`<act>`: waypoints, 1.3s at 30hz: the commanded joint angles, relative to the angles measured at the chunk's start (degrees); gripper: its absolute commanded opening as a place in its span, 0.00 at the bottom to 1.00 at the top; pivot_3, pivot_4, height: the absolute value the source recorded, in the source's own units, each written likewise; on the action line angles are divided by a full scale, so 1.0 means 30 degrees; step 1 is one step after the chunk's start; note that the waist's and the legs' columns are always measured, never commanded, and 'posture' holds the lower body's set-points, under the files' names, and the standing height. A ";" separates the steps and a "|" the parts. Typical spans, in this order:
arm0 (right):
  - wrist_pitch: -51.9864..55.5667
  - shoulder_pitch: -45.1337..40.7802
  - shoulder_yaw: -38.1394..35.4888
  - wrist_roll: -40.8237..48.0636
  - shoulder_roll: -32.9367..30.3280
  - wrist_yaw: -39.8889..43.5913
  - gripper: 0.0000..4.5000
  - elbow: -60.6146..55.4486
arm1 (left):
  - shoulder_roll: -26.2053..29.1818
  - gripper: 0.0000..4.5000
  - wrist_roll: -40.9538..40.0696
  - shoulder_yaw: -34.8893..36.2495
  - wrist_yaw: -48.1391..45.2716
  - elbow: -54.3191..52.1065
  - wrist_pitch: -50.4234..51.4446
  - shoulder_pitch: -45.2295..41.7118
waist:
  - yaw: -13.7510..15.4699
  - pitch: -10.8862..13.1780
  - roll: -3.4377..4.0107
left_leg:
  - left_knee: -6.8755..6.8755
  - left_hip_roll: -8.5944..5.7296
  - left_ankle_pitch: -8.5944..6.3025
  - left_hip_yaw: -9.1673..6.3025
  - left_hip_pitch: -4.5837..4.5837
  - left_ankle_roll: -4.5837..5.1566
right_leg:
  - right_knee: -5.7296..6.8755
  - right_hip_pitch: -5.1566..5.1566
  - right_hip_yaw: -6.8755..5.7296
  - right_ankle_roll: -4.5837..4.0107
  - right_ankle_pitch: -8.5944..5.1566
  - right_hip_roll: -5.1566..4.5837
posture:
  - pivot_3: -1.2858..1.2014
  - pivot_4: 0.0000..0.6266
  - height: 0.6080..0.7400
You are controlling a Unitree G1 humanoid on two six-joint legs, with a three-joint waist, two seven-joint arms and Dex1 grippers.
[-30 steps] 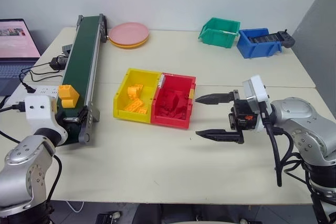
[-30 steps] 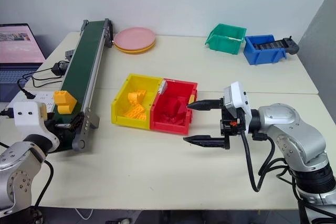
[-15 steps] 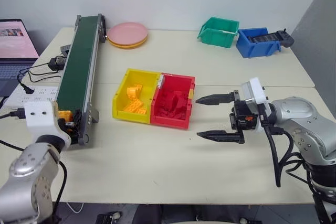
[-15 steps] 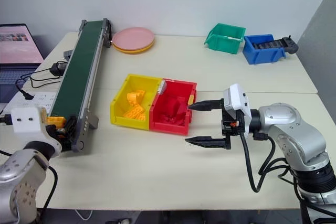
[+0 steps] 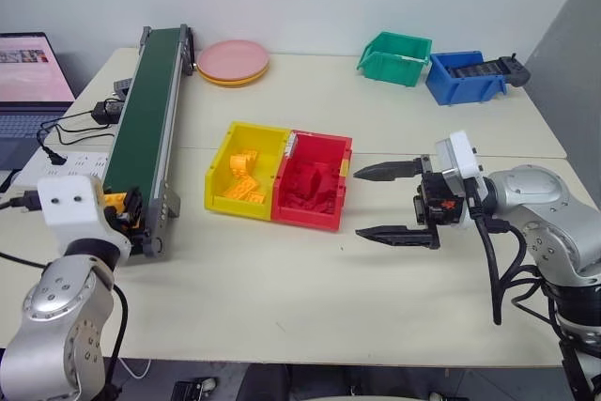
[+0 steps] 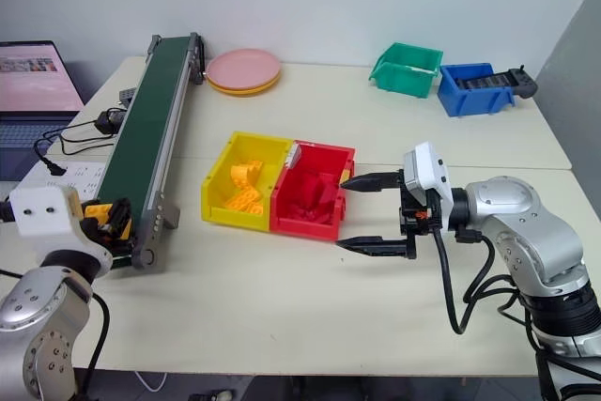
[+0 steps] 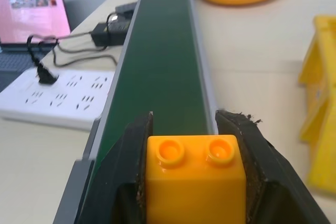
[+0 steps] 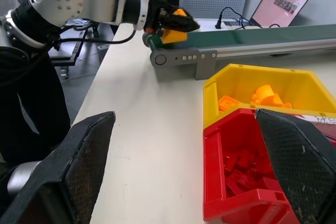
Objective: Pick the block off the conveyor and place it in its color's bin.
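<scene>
Head eyes overlook table — wrist cameras sit close, sharing conveyor.

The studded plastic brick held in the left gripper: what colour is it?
Yellow-orange: the small studded plastic brick shows best in the left wrist view.

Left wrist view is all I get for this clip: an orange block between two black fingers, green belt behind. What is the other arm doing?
Observer: The right gripper hangs open over the table, beside the red bin, holding nothing.
Operator: Is the block clamped or just framed by the fingers?
Observer: In the right wrist view the left gripper is shut on the block at the near end of the conveyor.
Operator: Where is the matching bin?
Observer: The yellow bin sits against the red one, on the side nearer the conveyor, and already holds a heap of yellow bricks.
</scene>
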 commanded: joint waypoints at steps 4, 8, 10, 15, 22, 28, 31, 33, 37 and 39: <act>0.0403 0.0774 -0.1575 0.0750 -0.0867 -0.0568 1.00 -0.1828 | 0.1861 0.34 -0.0643 -0.2258 -0.2068 0.1690 0.0089 -0.3073 | 0.0177 0.0002 0.0000 | -0.0001 -0.0003 0.0000 0.0004 -0.0011 -0.0001 | -0.0018 -0.0003 0.0003 0.0000 0.0000 0.0000 | 0.52 0.24 1.00; 0.0844 0.0927 -0.1804 0.0691 -0.0962 -0.1716 1.00 -0.2633 | 0.2284 0.34 -0.0356 -0.4564 -0.3056 0.4107 -0.0199 -0.5672 | 0.0277 0.0002 -0.0002 | 0.0004 -0.0003 0.0001 -0.0003 -0.0008 -0.0002 | -0.0015 0.0000 -0.0007 0.0001 0.0001 0.0001 | 0.52 0.24 1.00; 0.0998 0.1053 -0.1769 0.0283 -0.1081 -0.2308 1.00 -0.2952 | 0.2219 0.34 -0.0062 -0.5518 -0.3302 0.5414 -0.0445 -0.6861 | 0.0290 0.0004 -0.0005 | 0.0002 -0.0003 0.0001 0.0002 -0.0008 -0.0002 | -0.0014 0.0000 -0.0001 0.0001 0.0000 0.0002 | 0.52 0.24 1.00; 0.1456 0.1266 -0.1982 0.0320 -0.1223 -0.3385 1.00 -0.3735 | 0.1785 0.34 0.0686 -0.7026 -0.3593 0.8277 -0.1311 -0.9044 | 0.0259 0.0006 -0.0007 | 0.0002 -0.0003 0.0002 0.0016 -0.0023 -0.0004 | -0.0039 -0.0012 0.0015 0.0001 0.0000 0.0002 | 0.52 0.24 1.00; 0.2206 0.0851 -0.2956 0.1051 -0.1176 -0.5155 1.00 -0.4778 | 0.1054 0.34 0.1267 -0.8524 -0.4582 1.0875 -0.2704 -1.1004 | 0.0309 0.0008 -0.0010 | 0.0009 -0.0005 0.0004 0.0005 -0.0041 -0.0006 | -0.0048 -0.0014 0.0002 0.0002 0.0001 0.0000 | 0.52 0.24 1.00; 0.2552 0.1641 -0.3492 0.1271 -0.1585 -0.5642 1.00 -0.5532 | 0.0841 0.34 0.1740 -0.9240 -0.5513 1.2085 -0.3611 -1.1658 | 0.0328 0.0008 -0.0010 | 0.0021 -0.0011 0.0005 0.0007 -0.0049 -0.0008 | -0.0054 -0.0012 0.0008 0.0006 0.0003 -0.0003 | 0.52 0.24 1.00; 0.2617 0.1838 -0.3590 0.1443 -0.1678 -0.5849 1.00 -0.5725 | 0.0826 0.34 0.1975 -0.9322 -0.5647 1.2362 -0.3844 -1.1741 | 0.0284 0.0008 -0.0010 | 0.0016 -0.0004 0.0006 0.0009 -0.0048 -0.0008 | -0.0052 -0.0017 0.0008 0.0006 0.0003 0.0002 | 0.52 0.24 1.00; 0.2665 0.1973 -0.3668 0.1567 -0.1731 -0.5963 1.00 -0.5846 | 0.0934 0.34 0.2351 -0.9465 -0.5734 1.2511 -0.4134 -1.1710 | 0.0286 0.0008 -0.0010 | 0.0017 -0.0002 0.0005 0.0007 -0.0047 -0.0007 | -0.0049 -0.0017 0.0006 0.0006 0.0003 0.0003 | 0.52 0.24 1.00; 0.2717 0.2094 -0.3718 0.1667 -0.1836 -0.6033 1.00 -0.5947 | 0.1044 0.55 0.2626 -0.9521 -0.6139 1.2506 -0.4488 -1.1520 | 0.0297 0.0008 -0.0011 | 0.0028 -0.0008 0.0005 0.0008 -0.0047 -0.0006 | -0.0042 -0.0012 0.0007 0.0007 0.0004 0.0001 | 0.52 0.24 1.00; 0.2684 0.2154 -0.3733 0.1664 -0.1860 -0.6008 1.00 -0.5943 | 0.1036 0.64 0.2646 -0.9511 -0.6321 1.2362 -0.4542 -1.1393 | 0.0299 0.0008 -0.0011 | 0.0028 -0.0008 0.0005 0.0008 -0.0047 -0.0006 | -0.0041 -0.0013 0.0006 0.0007 0.0004 0.0001 | 0.52 0.24 1.00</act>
